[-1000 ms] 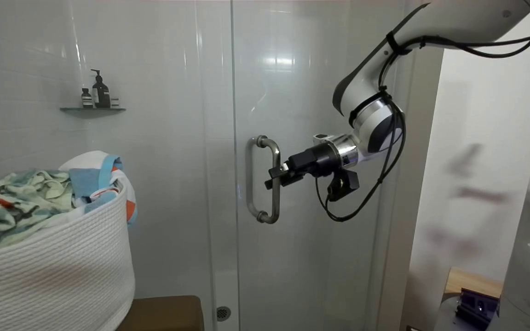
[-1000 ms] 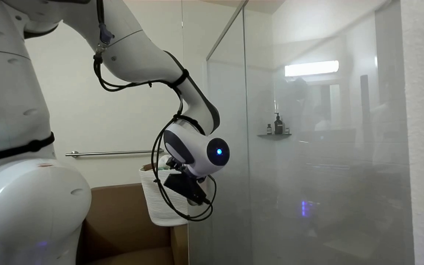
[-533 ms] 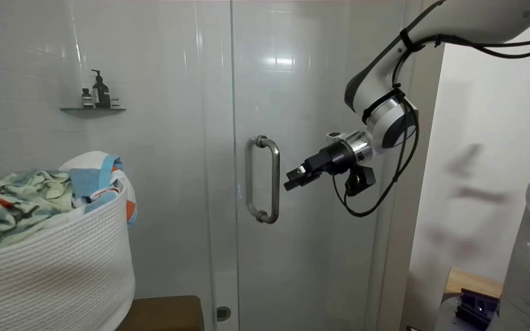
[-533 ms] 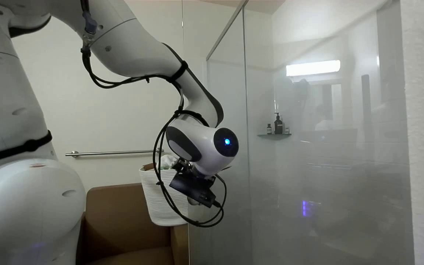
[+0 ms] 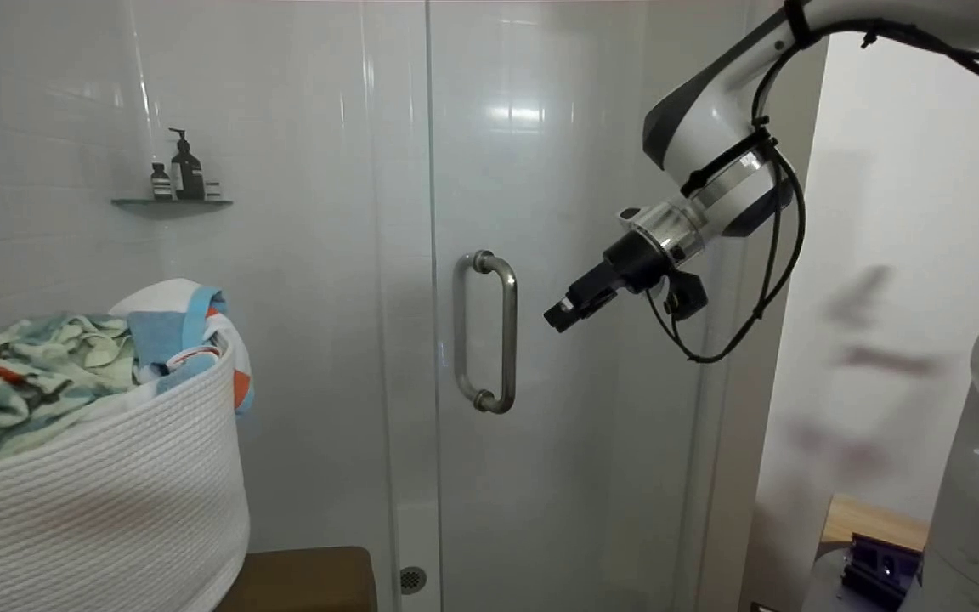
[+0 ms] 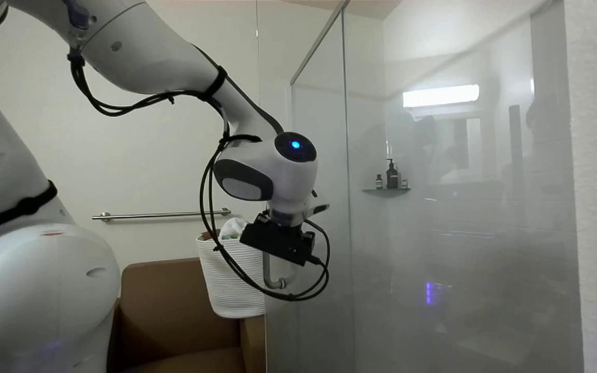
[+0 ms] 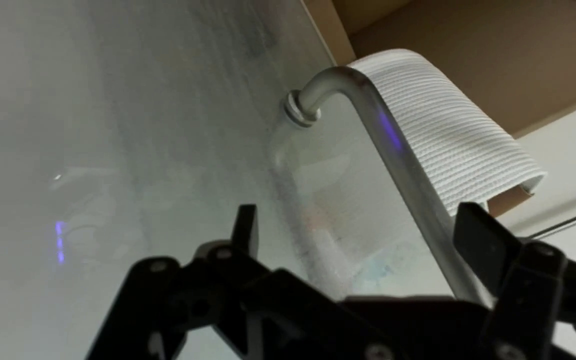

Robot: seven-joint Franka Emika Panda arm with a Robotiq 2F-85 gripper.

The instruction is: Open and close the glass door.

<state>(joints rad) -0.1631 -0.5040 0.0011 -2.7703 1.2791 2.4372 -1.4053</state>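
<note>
The pincer (image 7: 359, 222) has its two fingers (image 7: 483, 242) spread wide and has hold of nothing. In the wrist view the handle (image 7: 395, 155) shows in the gap between them, but in an exterior view the tips hang near the bar, to its right and apart from it, slanting down and left towards it. The arm (image 5: 710, 140) comes in from the upper right, in front of the glass door (image 5: 574, 476). The black camera (image 6: 278, 241) at its end hides the upper part of the handle in an exterior view, leaving the lower bend in sight.

Further out, off the door's left edge, I see a white basket (image 5: 99, 501) heaped with cloths (image 5: 73, 357), by a brown chair (image 6: 164, 305); I can't tell whether it rests on it. A corner shelf (image 5: 171, 202) carries a pump bottle (image 5: 189, 174). At the lower right, a dark box (image 5: 880, 569) shows by the near edge of a pale wooden top (image 5: 876, 517).

The door stands upright, its long axis vertical. The handle sits close to its left edge, its bar running up and down alongside that edge, on the pincer's side of the glass. Whether the door is fully closed, I can't tell.
</note>
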